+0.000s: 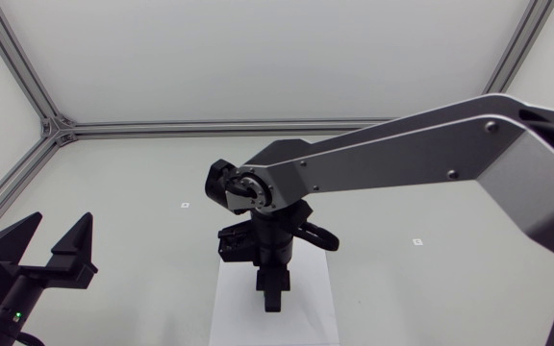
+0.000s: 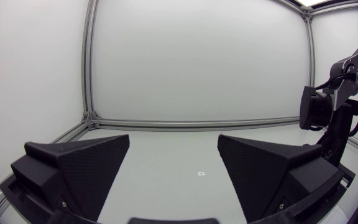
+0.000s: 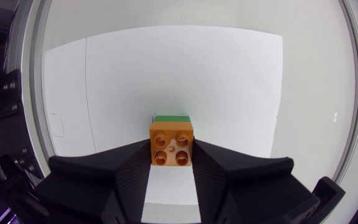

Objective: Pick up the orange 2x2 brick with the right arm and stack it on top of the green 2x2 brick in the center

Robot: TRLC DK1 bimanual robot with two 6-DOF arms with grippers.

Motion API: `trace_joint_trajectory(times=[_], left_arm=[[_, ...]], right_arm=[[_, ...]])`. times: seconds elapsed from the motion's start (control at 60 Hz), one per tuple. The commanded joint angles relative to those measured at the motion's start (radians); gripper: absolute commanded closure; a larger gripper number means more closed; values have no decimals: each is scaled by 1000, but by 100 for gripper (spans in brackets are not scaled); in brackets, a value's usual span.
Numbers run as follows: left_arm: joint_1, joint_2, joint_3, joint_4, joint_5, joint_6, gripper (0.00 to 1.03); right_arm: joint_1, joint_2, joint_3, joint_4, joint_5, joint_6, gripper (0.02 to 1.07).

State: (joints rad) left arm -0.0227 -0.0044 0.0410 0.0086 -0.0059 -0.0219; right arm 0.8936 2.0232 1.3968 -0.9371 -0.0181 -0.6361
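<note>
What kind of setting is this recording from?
Likely a robot-lab test cell: white walls in an aluminium frame, the right arm over a white table, an orange brick and green brick as props.

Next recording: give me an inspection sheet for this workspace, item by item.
Surface: white table with a white sheet at centre and two small marks.
Job's things: orange brick, studs up, held in the right gripper; green brick shows only as an edge past it, apparently underneath.
Clutter: nothing seen.
Grippers: right gripper shut on the orange brick, over the sheet; left gripper open and empty, off to the side.
Cables: black loop by the right arm's wrist.
Surroundings: frame rails along the table's edge.
</note>
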Motion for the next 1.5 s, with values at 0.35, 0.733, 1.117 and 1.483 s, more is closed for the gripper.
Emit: trace_joint_trajectory(times=[0.35,0.733,1.117,1.483], left_arm=[[3,-8,-41,-15,6,13,4],[3,-8,-41,-15,6,13,4],[3,-8,-41,-15,4,13,4],[3,-8,-41,-15,6,13,4]], right_arm=[[7,117,-104,58,23,6,101],[16,78,-97,54,-8,6,101],[22,74,-76,24,-28,1,101],[33,69,-68,8,-43,-5,101]])
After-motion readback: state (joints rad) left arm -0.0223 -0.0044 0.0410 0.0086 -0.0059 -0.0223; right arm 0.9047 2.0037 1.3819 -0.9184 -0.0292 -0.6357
